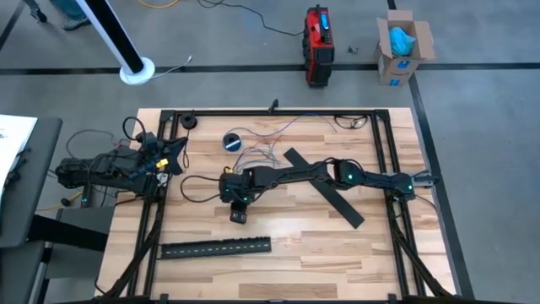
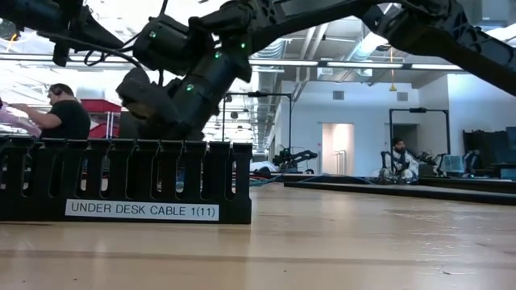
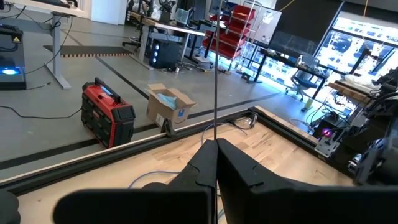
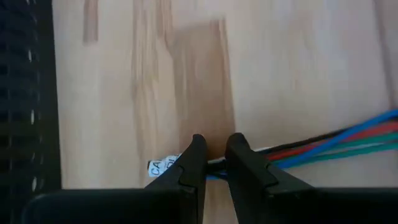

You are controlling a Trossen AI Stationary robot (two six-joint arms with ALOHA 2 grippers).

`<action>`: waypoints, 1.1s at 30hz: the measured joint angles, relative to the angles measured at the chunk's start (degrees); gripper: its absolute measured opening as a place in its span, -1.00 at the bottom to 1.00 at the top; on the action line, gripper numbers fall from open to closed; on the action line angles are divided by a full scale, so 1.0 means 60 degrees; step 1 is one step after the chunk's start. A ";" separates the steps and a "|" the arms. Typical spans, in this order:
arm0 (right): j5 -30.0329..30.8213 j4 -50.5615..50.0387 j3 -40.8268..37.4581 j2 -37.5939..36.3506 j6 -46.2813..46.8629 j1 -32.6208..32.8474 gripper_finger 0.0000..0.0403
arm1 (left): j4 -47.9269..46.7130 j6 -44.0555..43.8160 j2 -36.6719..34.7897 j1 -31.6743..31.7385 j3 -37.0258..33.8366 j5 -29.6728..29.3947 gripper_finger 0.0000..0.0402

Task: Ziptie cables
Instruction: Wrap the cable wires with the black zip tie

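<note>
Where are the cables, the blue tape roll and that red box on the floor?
cables [image 1: 268, 154]: high view, middle of the fanned wires.
tape roll [image 1: 232, 141]: high view, its top face.
red box [image 1: 318, 44]: high view, middle of its lid.

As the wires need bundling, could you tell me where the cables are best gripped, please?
Take the cables where the strands run close together just past the white label, coming straight down from above: they lie flat on the table and spread apart farther along. The right gripper sits at that spot; the left gripper waits at the table's left edge.
</note>
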 joint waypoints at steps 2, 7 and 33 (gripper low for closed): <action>-0.0107 -0.0920 0.0004 -0.0035 0.0025 0.0095 -0.73 | 0.0000 0.0007 0.0000 0.0000 0.0000 0.0000 -1.00; -0.0227 -0.2901 0.0008 -0.0099 0.0106 0.0411 -0.73 | 0.0000 0.0010 0.0000 -0.0001 0.0000 0.0005 -1.00; 0.1872 -0.6559 0.0152 -0.2240 0.2493 0.0509 -0.67 | 0.0084 0.0154 0.0000 0.0000 0.0000 0.0605 -1.00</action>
